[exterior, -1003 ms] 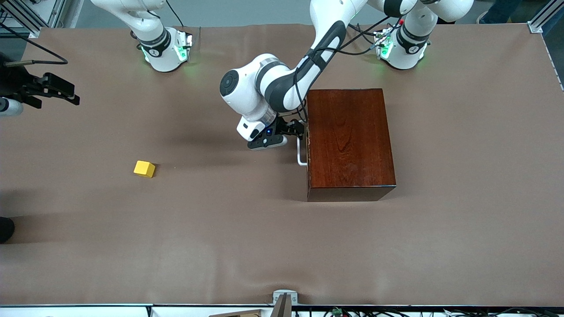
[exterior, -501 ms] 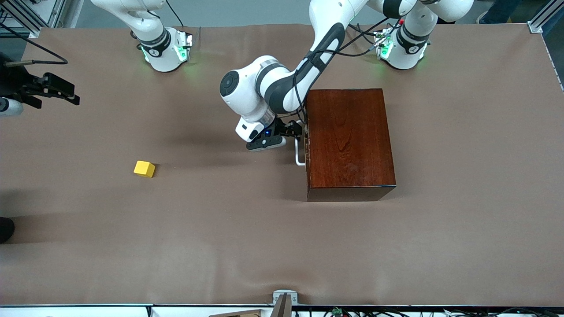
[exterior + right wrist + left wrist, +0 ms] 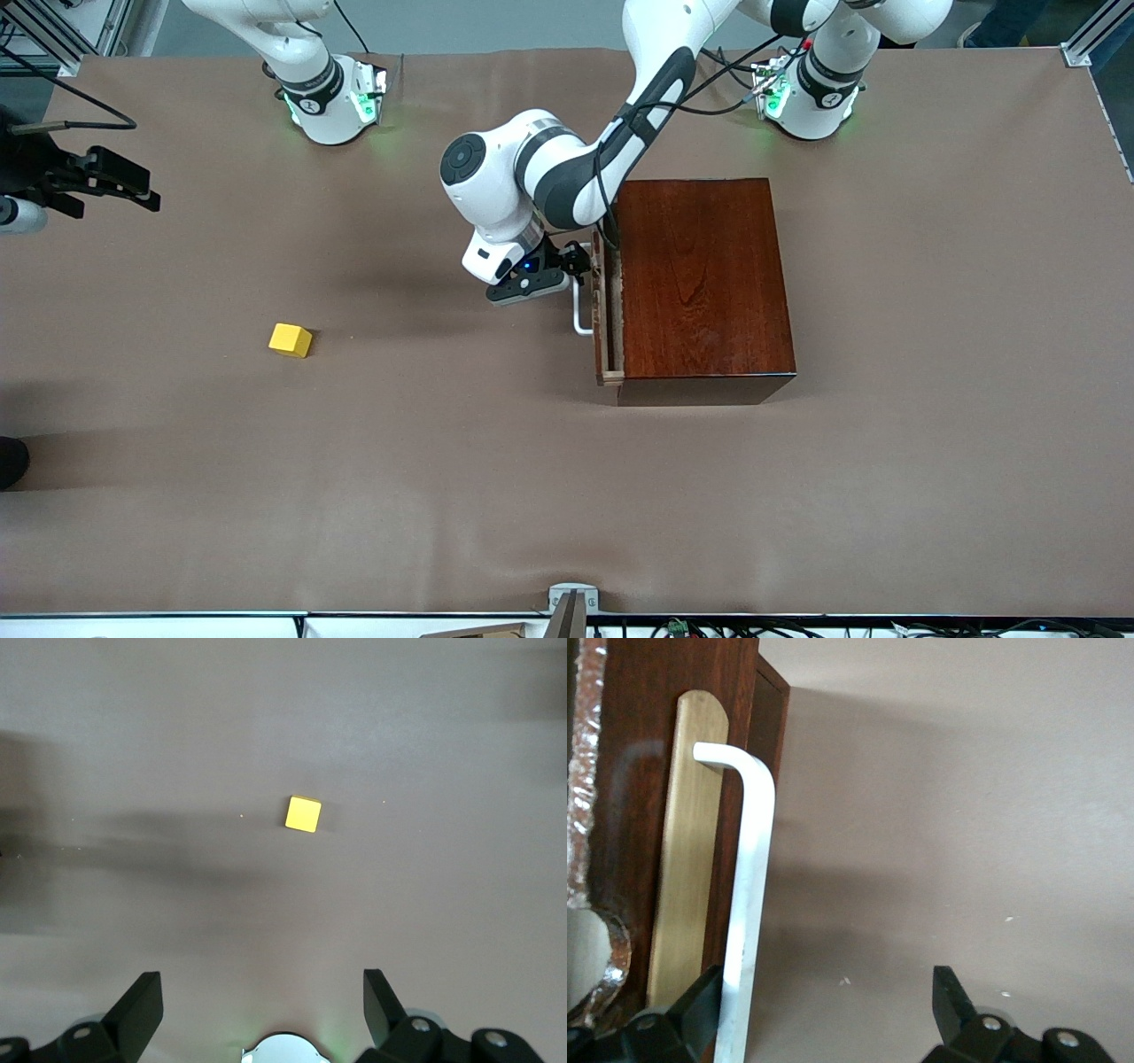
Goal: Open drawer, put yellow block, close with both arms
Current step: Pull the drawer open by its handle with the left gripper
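The drawer point(image 3: 603, 301) stands a little way out of the dark mahogany box point(image 3: 700, 283), with a strip of pale tray showing. My left gripper point(image 3: 576, 266) is open at the drawer's white handle point(image 3: 578, 310). In the left wrist view the handle point(image 3: 749, 904) runs just inside one finger point(image 3: 700, 1005), which sits between the bar and the drawer front point(image 3: 633, 833). The yellow block point(image 3: 291, 339) lies on the table toward the right arm's end. My right gripper point(image 3: 261, 992) is open and empty, high over the table, with the block point(image 3: 303, 813) below it.
The brown table cover point(image 3: 496, 496) spreads wide between the block and the box. The two green-lit arm bases point(image 3: 332, 102) stand along the table's edge farthest from the front camera. A black device point(image 3: 89, 177) juts in at the right arm's end.
The drawer has slid a short way out of the box toward the right arm's end. My left gripper moved the same way with the handle. The block has not moved.
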Robot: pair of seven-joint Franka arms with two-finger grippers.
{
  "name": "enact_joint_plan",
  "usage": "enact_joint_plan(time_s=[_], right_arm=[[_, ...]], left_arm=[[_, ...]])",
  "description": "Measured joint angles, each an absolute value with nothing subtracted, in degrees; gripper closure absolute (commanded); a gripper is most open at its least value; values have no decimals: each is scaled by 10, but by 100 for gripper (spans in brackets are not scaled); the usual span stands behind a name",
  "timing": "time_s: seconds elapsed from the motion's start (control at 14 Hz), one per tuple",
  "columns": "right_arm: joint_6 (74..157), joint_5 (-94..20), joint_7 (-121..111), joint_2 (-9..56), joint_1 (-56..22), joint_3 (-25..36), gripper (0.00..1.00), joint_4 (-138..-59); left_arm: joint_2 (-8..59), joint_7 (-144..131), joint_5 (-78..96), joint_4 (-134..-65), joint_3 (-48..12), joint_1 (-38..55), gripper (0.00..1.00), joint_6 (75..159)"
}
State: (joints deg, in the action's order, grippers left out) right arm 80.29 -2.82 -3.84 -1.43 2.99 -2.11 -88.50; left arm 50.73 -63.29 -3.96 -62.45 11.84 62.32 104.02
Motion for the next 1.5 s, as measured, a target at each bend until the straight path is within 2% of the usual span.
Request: enact_joint_plan(time_s=[1.07,1.5], right_arm=[[804,-28,-38,-14,30,-21,0,-887],[811,-18,-40,9,53,-19,0,-888]], left_arm=[[508,-706,-34,-624,97,622,0,1113],[508,-730,-34,-625,90,621,0,1135]])
